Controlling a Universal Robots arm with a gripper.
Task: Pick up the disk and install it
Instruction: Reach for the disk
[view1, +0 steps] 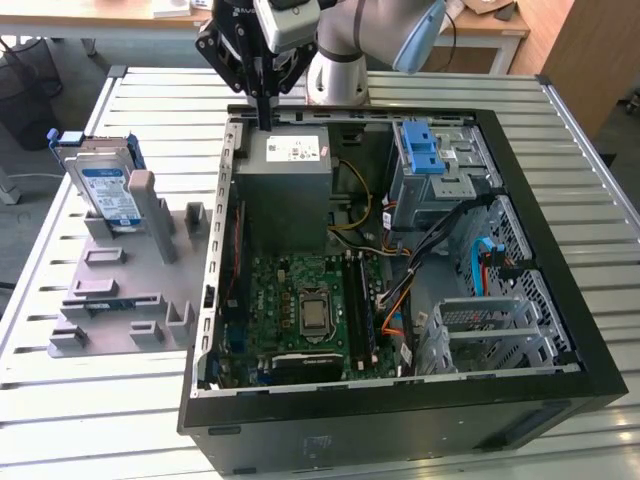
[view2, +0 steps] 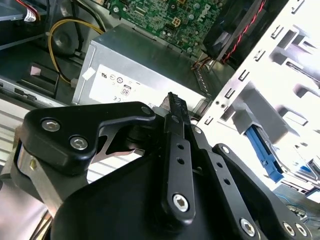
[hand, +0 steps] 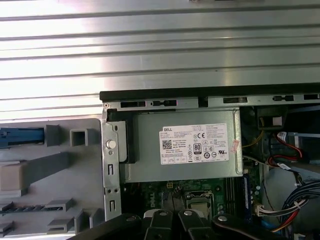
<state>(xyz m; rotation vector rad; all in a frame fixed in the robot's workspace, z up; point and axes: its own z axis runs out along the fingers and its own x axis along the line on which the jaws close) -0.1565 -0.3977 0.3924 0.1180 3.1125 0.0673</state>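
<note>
In the exterior view, the flat silver disk with a blue-and-white label and thin blue frame (view1: 106, 190) stood on edge in a grey plastic fixture (view1: 120, 290) at the exterior view's left, well apart from the arm. The black gripper (view1: 266, 122) hung in the upper middle of that frame, over the far rim of the open black computer case (view1: 590, 380). Its fingers were pressed together into one narrow stem with nothing between them.

That view also took in the green motherboard (view1: 300, 300) and the grey metal cage with a chunky blue latch (view1: 430, 160) on the slatted metal table (view1: 600, 200).

The first wrist view looked straight down on the grey metal box with a white sticker (hand: 185, 145), with table slats beyond it.

The second wrist view gave the close side of the gripper (view2: 172, 99): closed fingertips, empty, near the same box (view2: 135, 75).
</note>
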